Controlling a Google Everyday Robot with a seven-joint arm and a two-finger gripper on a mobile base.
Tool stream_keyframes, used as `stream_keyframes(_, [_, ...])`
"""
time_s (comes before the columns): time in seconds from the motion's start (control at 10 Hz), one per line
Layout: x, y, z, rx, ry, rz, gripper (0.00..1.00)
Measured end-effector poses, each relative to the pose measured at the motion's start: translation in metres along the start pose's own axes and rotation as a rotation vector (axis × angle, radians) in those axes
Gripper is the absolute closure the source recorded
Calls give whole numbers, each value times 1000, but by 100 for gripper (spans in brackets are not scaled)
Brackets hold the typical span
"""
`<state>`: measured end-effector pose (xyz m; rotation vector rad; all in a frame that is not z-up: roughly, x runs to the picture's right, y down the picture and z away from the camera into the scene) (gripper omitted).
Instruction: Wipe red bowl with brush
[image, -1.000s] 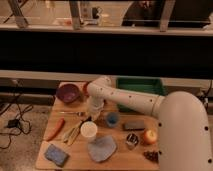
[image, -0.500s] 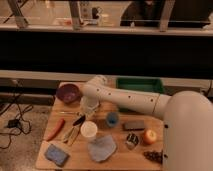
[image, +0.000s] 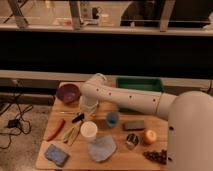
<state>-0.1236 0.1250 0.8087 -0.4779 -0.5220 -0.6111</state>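
The black brush (image: 77, 118) hangs from my gripper above the wooden table (image: 120, 152), between the purple bowl (image: 67, 93) and the white cup (image: 89, 130). My gripper (image: 88, 106) hangs down from the white arm (image: 125, 97), just above and to the right of the brush and right of the purple bowl. It holds the brush. The red bowl does not show; the arm may be covering it.
A green tray (image: 140, 84) stands at the back right. A blue cup (image: 112, 119), dark block (image: 133, 125), metal cup (image: 132, 141), orange (image: 149, 136), grapes (image: 156, 156), grey cloth (image: 101, 148), blue sponge (image: 56, 154), red chili (image: 55, 129) and wooden utensils (image: 71, 134) lie about.
The arm's wrist and gripper shifted slightly left, toward the purple bowl, and have since held about the same place. The brush has moved with the gripper.
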Motion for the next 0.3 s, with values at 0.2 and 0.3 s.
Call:
stream_keyframes(0.2, [-4, -4, -7, 19, 6, -1, 100])
stream_keyframes(0.3, [-5, -5, -12, 28, 14, -2, 100])
